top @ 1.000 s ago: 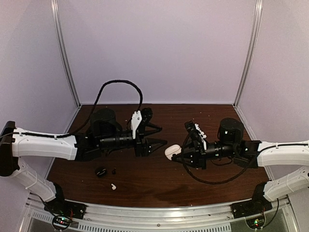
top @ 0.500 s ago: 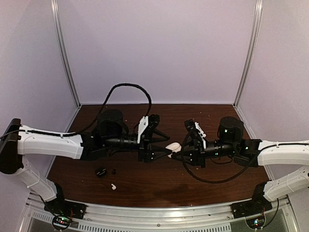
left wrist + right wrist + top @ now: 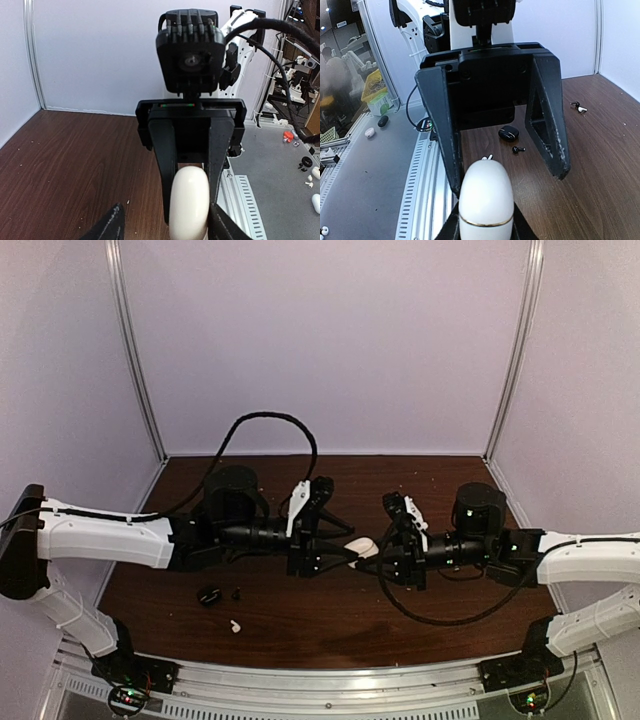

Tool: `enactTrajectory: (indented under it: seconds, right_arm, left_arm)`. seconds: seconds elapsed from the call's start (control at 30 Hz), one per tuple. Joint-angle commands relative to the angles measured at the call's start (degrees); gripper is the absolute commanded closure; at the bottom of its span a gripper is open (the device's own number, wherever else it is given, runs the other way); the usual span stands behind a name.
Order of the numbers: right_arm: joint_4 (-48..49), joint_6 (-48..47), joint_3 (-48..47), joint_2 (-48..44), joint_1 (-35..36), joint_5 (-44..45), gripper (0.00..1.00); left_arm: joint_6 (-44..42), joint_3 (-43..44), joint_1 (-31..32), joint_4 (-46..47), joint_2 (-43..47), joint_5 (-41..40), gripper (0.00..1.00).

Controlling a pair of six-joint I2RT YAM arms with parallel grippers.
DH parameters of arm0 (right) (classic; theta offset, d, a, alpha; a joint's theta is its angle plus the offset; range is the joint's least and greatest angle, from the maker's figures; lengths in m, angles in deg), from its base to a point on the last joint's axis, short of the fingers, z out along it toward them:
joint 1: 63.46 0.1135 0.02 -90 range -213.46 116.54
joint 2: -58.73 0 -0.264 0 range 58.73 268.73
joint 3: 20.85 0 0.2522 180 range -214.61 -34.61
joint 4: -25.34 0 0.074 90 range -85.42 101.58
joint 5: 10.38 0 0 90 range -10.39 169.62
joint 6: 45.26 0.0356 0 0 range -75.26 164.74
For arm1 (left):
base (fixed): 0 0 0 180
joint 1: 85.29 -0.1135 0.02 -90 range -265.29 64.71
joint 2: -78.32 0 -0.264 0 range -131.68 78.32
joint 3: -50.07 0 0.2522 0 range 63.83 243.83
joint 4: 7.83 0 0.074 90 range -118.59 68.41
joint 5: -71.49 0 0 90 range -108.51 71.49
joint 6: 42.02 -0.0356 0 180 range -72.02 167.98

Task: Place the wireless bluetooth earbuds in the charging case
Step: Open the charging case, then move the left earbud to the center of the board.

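- Clamped in the right gripper (image 3: 485,227): a white case (image 3: 485,192), one finger pressed against each flank of its near half (no gap to see from the right wrist).
- Lid down on that case, a thin gold seam ringing it, rounded end pointing at the left arm.
- Carried above the dark wooden table (image 3: 300,630), about midway between the two arms in the overhead view.
- Spread wide and gripping nothing, the left gripper (image 3: 509,182), facing the case head-on with a finger on either side of the rounded end.
- From the left wrist, very close to the case on one finger's side (touching or not, impossible to tell), well apart on the other.
- Down on the table, on the near side of the left forearm: a black case (image 3: 209,594) with a black earbud (image 3: 237,592) just beside it.
- Nearer the front edge, a white earbud (image 3: 234,625), lying alone and a little apart from those two.
- Farther back toward the rear wall, seen only from the right wrist: a second white earbud (image 3: 578,107), with a second black one right beside it.
- All four earbuds loose on the wood, outside the cases.
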Motion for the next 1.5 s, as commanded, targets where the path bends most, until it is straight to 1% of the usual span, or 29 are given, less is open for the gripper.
enactTrajectory:
  seconds: [0.0, 0.2, 0.53, 0.7, 0.8, 0.87, 1.0, 1.13, 1.17, 1.27, 1.37, 1.43, 1.47]
  right_arm:
    - [-0.5, -2.1, -1.3, -1.6, 1.9, -2.9, 0.95]
    - [-0.7, -2.3, -1.4, -1.3, 2.1, -2.5, 0.95]
    - [-1.1, -2.3, -1.4, -1.8, 2.1, -2.0, 0.96]
    - [-0.3, -2.0, -0.5, -2.2, 2.1, -0.4, 0.96]
    - [0.8, -1.7, 0.6, -2.9, 2.1, 0.7, 0.96]
    - [1.9, -1.3, 1.3, -3.7, 2.1, 1.4, 0.96]
    - [3.1, -0.8, 1.9, -4.3, 2.1, 1.8, 0.96]
    - [3.6, -0.5, 2.0, -4.2, 2.1, 1.4, 0.96]
    - [3.7, -0.4, 2.1, -4.2, 2.1, 1.3, 0.96]
    - [4.1, -0.1, 2.4, -4.5, 2.1, 1.2, 0.96]
    - [4.6, 0.4, 2.9, -5.0, 2.1, 1.2, 0.96]
    - [4.6, 0.6, 3.2, -5.3, 2.1, 1.2, 0.96]
    - [4.5, 0.7, 3.5, -5.4, 2.1, 1.2, 0.96]
  left_arm:
    - [1.1, 1.1, -2.3, 1.9, 1.7, -3.4, 0.44]
    - [0.8, 0.8, -2.3, 2.4, 2.5, -2.5, 0.44]
    - [-0.2, 0.0, -2.5, 2.2, 3.7, -4.8, 0.44]
    - [-1.1, -1.2, -2.5, 3.3, 5.0, -3.8, 0.38]
    - [-1.1, -2.3, -3.2, 3.6, 6.6, -4.6, 0.36]
    - [0.0, -3.0, -4.8, 3.2, 7.7, -5.2, 0.36]
    - [4.2, -5.4, -10.1, 2.0, 9.8, -8.1, 0.36]
    - [8.7, -4.4, -18.2, -6.2, 8.5, -6.9, 0.35]
    - [9.8, -4.3, -21.3, -7.8, 8.1, -6.5, 0.35]
    - [12.3, -4.4, -27.1, -11.7, 7.0, -8.1, 0.38]
    - [13.5, -6.1, -30.3, -13.4, 6.9, -12.9, 0.39]
    - [13.8, -7.5, -30.8, -13.6, 7.3, -14.8, 0.4]
    - [14.1, -8.4, -30.8, -13.5, 7.6, -14.6, 0.41]
